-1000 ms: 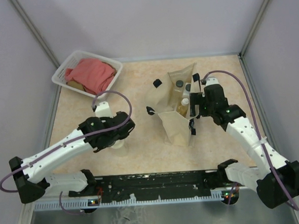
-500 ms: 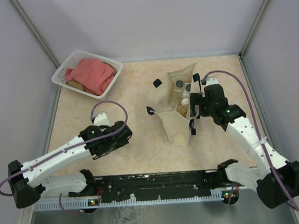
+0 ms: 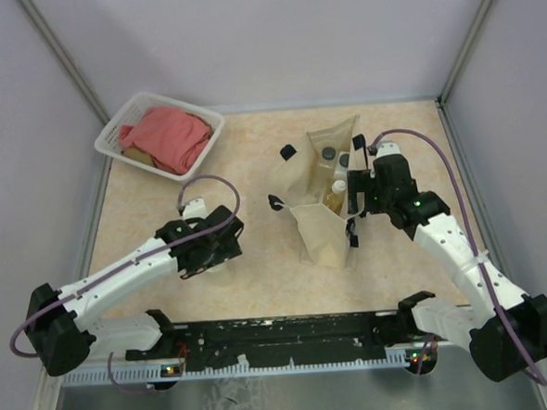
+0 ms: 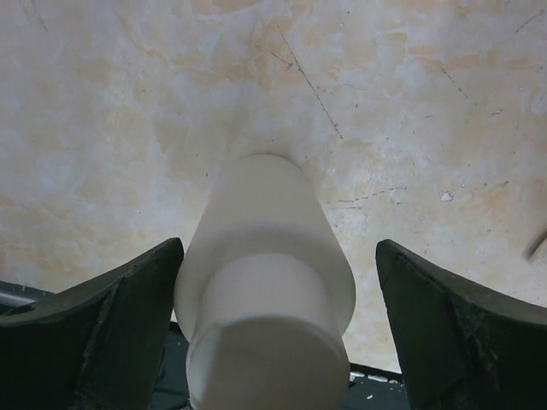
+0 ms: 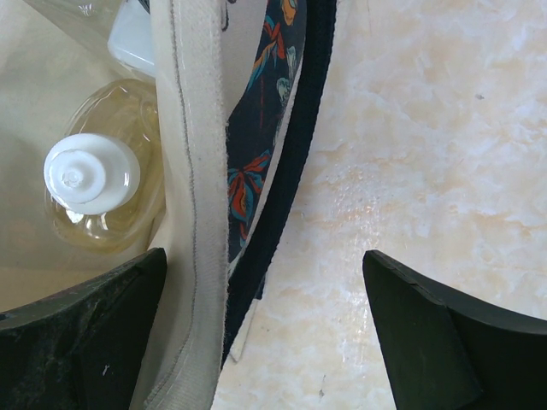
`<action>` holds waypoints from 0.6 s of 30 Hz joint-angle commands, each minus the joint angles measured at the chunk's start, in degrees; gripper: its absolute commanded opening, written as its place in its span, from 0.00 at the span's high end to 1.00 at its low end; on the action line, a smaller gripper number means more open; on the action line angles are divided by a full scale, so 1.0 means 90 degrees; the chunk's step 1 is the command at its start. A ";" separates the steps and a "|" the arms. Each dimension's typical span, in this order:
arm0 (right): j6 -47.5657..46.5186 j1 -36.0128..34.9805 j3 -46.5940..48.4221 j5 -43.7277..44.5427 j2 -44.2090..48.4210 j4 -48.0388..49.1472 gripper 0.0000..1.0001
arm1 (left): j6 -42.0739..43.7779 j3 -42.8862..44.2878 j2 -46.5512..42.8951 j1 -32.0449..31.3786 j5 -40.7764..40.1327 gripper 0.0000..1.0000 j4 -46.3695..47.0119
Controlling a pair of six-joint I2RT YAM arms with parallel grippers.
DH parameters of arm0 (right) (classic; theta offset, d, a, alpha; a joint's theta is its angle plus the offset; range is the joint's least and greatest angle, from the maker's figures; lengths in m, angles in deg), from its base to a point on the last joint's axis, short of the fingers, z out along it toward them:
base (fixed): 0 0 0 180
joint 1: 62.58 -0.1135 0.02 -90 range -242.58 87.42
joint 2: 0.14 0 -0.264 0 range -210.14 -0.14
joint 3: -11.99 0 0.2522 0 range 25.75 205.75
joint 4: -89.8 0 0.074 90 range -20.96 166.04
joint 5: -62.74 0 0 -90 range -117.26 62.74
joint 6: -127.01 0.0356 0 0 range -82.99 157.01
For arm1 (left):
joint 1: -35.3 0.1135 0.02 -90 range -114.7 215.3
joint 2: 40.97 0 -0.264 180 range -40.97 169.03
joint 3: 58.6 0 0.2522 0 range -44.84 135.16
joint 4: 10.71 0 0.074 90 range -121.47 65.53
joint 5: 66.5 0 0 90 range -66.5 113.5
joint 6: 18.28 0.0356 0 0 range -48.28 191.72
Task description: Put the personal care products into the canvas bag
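l gripper [image 4: 278, 248]: jaws spread, one finger [image 4: 94, 333] each side of cream bottle [image 4: 265, 290]; finger at frame left just at bottle wall, gap at frame right; not squeezed.
cream bottle: standing on table [image 4: 385, 102], lower centre of L wrist view, wide cap toward cam; in top view under l gripper, left of centre, well apart from canvas bag.
r gripper [image 5: 263, 256]: jaws wide, straddling bag rim + black strap [image 5: 299, 128]; no pinch visible.
canvas bag [image 3: 320, 237]: right of centre in top view, mouth open.
amber bottle [image 5: 90, 184]: inside bag, white top up, left side of R wrist view.
dark-cap bottle [image 3: 328, 152]: inside bag, toward its upper end in top view.
basket [image 3: 115, 120]: upper left of top view, red cloth [image 3: 167, 137] in it.
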 commanded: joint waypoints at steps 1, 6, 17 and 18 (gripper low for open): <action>-0.0096 0.0007 0.0270 0.0053 0.0005 -0.0053 0.03 | 0.0752 -0.0329 -0.0225 0.0553 0.0549 0.01 0.0720; -0.0087 0.0006 0.0262 0.0041 -0.0026 -0.0038 0.03 | 0.1024 -0.0534 -0.0352 0.0883 0.0803 0.01 0.1005; -0.0081 0.0002 0.0216 0.0036 -0.0002 -0.0031 0.03 | 0.1110 -0.0833 -0.0178 0.0884 0.1576 0.35 0.1303; -0.0081 0.0002 0.0214 0.0035 0.0002 -0.0031 0.03 | 0.1118 -0.0835 -0.0189 0.0884 0.1623 0.43 0.1307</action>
